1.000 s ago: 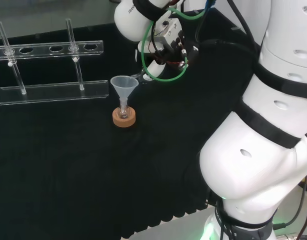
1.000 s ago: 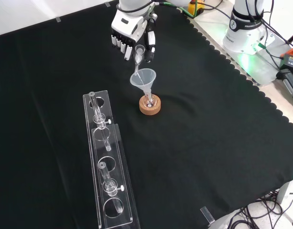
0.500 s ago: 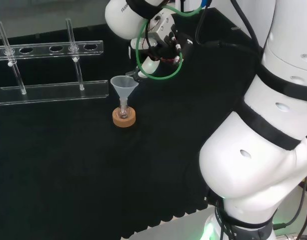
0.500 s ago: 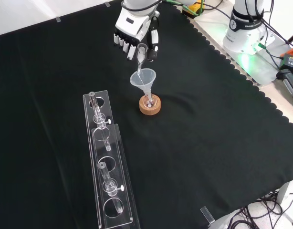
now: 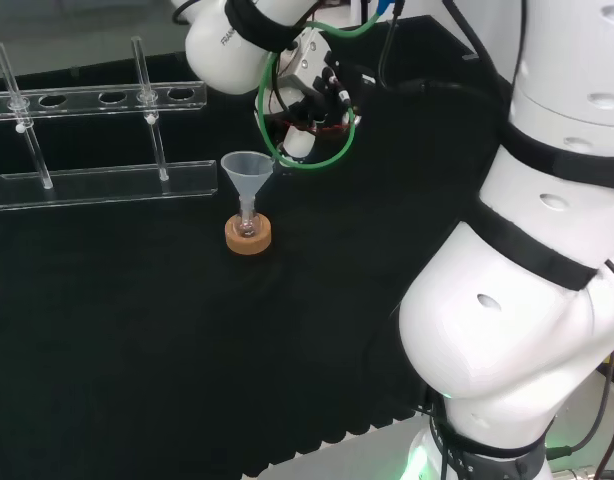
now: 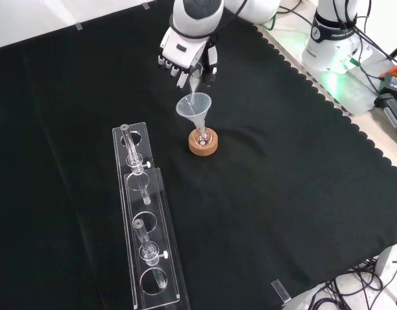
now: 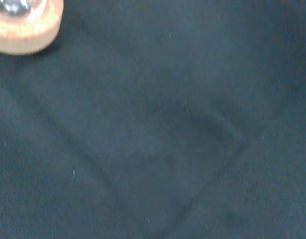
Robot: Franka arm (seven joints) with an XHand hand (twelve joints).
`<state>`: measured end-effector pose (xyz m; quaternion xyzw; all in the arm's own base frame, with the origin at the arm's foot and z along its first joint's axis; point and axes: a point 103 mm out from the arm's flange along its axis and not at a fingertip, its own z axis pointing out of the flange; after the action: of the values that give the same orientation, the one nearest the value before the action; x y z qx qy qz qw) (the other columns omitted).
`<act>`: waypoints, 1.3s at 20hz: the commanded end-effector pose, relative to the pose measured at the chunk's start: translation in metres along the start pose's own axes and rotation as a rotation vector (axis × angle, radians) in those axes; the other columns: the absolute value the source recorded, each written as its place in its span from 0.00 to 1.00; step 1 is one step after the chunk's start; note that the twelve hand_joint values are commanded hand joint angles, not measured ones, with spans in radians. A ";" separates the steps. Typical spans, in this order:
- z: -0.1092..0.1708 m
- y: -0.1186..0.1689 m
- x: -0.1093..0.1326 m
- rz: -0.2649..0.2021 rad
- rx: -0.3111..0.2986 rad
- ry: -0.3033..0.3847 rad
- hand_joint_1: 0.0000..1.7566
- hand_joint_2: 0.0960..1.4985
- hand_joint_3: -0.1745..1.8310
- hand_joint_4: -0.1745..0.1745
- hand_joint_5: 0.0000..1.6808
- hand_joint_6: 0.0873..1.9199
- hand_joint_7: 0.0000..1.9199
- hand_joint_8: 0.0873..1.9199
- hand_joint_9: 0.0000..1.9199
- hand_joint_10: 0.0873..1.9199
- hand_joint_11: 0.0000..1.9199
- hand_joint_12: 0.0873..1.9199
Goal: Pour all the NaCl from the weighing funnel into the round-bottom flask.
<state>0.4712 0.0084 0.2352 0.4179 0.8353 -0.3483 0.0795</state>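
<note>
A small round-bottom flask (image 6: 201,136) stands on a cork ring (image 6: 203,144) with a clear plastic funnel (image 6: 194,106) in its neck. The hand (image 6: 187,54) hangs just above that funnel, fingers and thumb curled round the clear weighing funnel (image 6: 193,89). The weighing funnel is tipped steeply, its narrow end pointing down into the plastic funnel's mouth. I cannot make out any salt. In the head view the hand (image 5: 295,143) is right of the funnel (image 5: 248,170) and the cork ring (image 5: 249,236). The wrist view catches the cork ring (image 7: 24,31) over black cloth.
A clear test-tube rack (image 6: 147,226) with tubes in it lies on the cloth; in the head view the rack (image 5: 97,140) is left of the flask. A green cable (image 5: 317,160) loops at the wrist. The arm's white links (image 5: 527,280) stand at the right.
The hand has turned further over and shifted left in the head view. The weighing funnel is tipped more steeply, its tip lower at the funnel's mouth.
</note>
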 end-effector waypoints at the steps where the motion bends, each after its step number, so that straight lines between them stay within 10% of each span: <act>1: -0.007 0.010 -0.001 -0.021 0.080 -0.098 0.43 0.67 0.34 1.00 0.71 0.97 0.75 0.76 0.83 0.45 0.79 0.38; 26: -0.098 0.004 -0.020 0.082 0.176 -0.434 0.44 0.67 0.34 1.00 0.72 0.97 0.76 0.76 0.83 0.46 0.79 0.38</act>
<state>0.5050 0.0579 0.3071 0.3714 0.7567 -0.4906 0.2207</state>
